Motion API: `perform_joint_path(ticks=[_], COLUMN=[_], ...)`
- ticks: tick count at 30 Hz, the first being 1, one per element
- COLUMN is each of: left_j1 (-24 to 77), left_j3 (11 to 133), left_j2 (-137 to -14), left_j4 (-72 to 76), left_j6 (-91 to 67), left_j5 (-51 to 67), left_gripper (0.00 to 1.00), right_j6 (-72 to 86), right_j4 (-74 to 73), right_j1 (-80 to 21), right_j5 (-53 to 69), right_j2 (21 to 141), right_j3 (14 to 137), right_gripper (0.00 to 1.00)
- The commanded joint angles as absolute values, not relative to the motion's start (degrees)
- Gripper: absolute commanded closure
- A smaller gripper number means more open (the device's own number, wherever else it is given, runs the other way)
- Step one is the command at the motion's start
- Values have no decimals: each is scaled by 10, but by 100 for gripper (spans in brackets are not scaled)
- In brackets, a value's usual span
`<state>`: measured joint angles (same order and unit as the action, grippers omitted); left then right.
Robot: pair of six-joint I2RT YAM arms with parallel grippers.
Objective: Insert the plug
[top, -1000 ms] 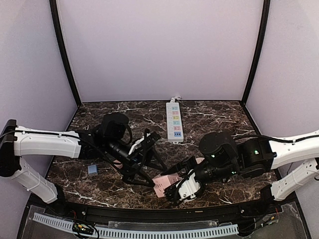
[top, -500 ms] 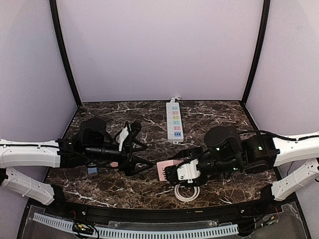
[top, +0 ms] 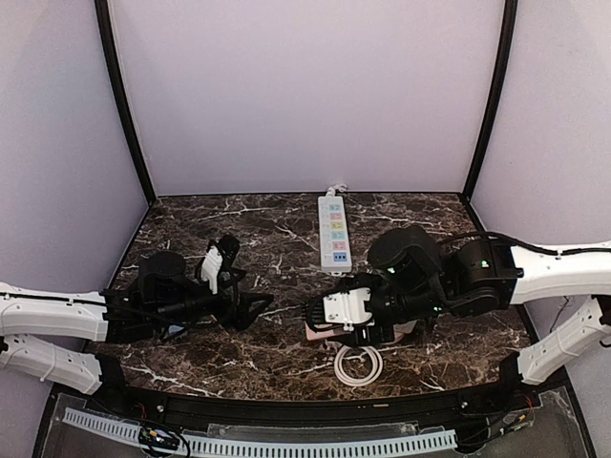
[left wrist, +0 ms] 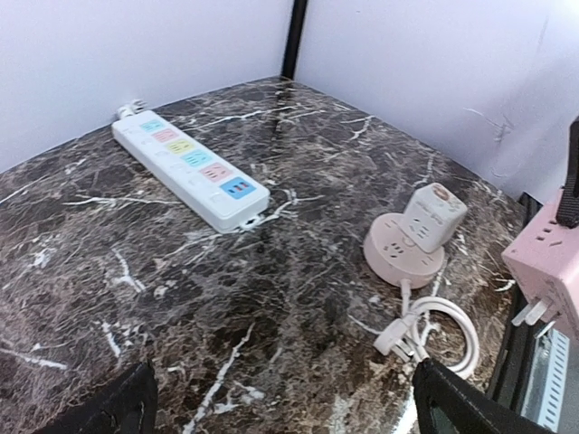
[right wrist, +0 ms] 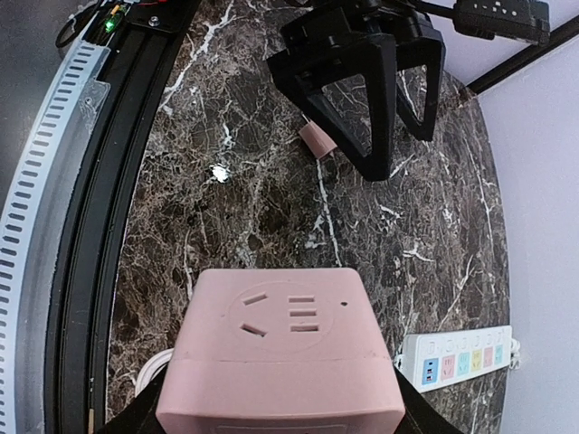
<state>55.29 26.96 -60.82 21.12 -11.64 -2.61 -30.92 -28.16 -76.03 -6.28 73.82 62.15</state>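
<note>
Has lifted the pink cube plug (right wrist: 280,348), gripped in the right tool (top: 325,320), off the surface (top: 277,358) nearer the power strip (top: 334,232) at that tool's side, and drawn back the wide-open, empty left tool (top: 246,303), leaving alignment and insertion.

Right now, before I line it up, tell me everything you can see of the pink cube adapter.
The pink cube adapter looks like matte plastic with rounded edges. One face carries socket slots and a small dot; metal prongs jut from another. The right gripper clamps it on two sides, seemingly lifted off the table near the front edge. Nothing else visibly touches it.
</note>
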Motion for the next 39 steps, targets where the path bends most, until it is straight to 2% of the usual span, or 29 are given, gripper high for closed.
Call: perform_joint_path(ticks=[1,6,14,30,39], left_j1=[552,553,553,553,553], left_j3=[244,231,206,166,160], left_j2=[-596,-598,-588,-500,-497], left_j4=[235,229,220,201,215], left_j6=[-148,-162,-146,-134,-130], left_j5=[-135,-203,-216,-247,-237], left_gripper=[1,1,1,1,1], right_j6=[-253,-214,-190,-179,-205], right_j4=[-352,-431,-525,-643,-667], right_j1=[-732,-701,-668,-645,-619], right_j5=[-21,-2,21,-13,-52], right_j2=[766,831,928,1029,1016], right_j3=[692,770,845,929,950], right_gripper=[100,100,100,100,100])
